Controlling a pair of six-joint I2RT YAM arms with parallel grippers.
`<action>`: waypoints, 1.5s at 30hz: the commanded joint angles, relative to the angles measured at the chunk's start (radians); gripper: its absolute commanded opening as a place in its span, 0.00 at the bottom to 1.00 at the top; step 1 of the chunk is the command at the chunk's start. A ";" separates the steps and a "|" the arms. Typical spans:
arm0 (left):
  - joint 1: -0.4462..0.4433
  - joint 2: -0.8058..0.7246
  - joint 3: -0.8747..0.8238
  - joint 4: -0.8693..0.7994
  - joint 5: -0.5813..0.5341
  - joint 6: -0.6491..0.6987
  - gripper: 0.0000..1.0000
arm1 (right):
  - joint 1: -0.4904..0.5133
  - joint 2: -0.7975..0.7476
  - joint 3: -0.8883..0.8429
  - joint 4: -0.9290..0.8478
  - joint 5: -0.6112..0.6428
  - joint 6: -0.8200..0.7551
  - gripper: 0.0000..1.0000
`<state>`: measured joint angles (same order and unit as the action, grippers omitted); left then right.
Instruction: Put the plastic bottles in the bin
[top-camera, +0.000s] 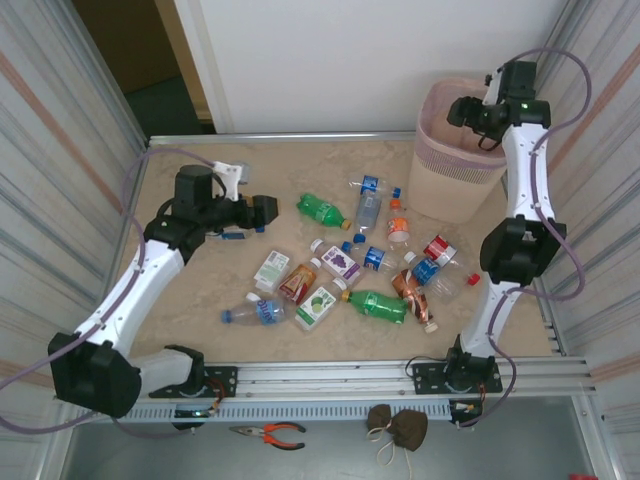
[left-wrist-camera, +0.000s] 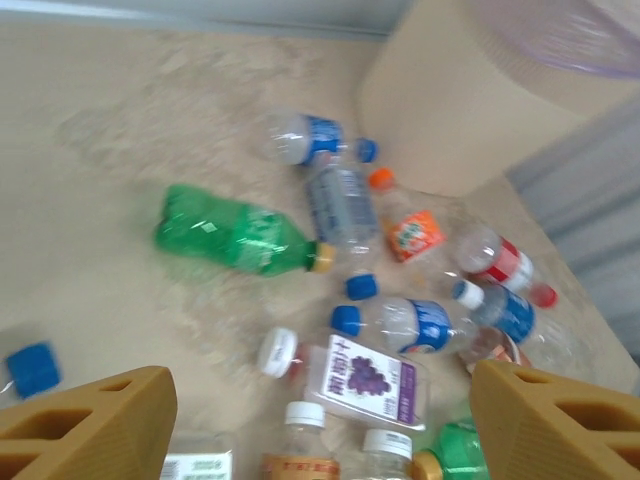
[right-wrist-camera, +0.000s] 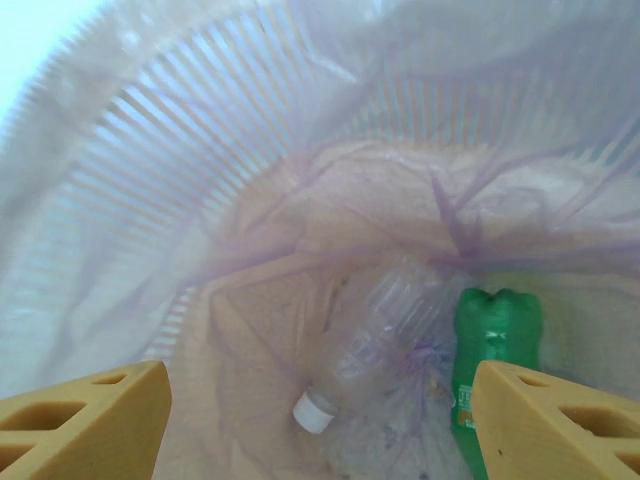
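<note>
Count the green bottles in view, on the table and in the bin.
3: far green bottle lies on the table, left of the bin; near green bottle at the pile's front; third green bottle inside the bin. More may be hidden there.

Table (top-camera: 280, 175) bears scattered bottles (top-camera: 320, 211), bin (top-camera: 455, 170), perhaps loose caps (left-wrist-camera: 362, 286).

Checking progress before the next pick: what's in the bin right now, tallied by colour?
green bottle: 1
clear bottle, white cap: 1
Total visible through the liner at the bottom of the bin: 2
</note>
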<state>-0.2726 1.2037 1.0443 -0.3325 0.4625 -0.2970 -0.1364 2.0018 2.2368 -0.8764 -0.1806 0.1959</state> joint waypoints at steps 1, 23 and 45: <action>0.039 0.013 -0.040 -0.023 -0.096 -0.160 0.75 | 0.013 -0.079 0.025 -0.019 0.040 -0.034 0.78; 0.126 0.298 0.201 -0.441 -0.621 -0.883 0.83 | 0.102 -0.522 -0.348 0.078 0.117 -0.076 0.82; 0.220 0.648 0.357 -0.437 -0.481 -1.198 0.98 | 0.075 -0.606 -0.477 0.085 0.119 -0.125 0.86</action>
<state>-0.0605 1.8233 1.3586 -0.7223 -0.0174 -1.4467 -0.0483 1.4258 1.7687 -0.8085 -0.0677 0.0948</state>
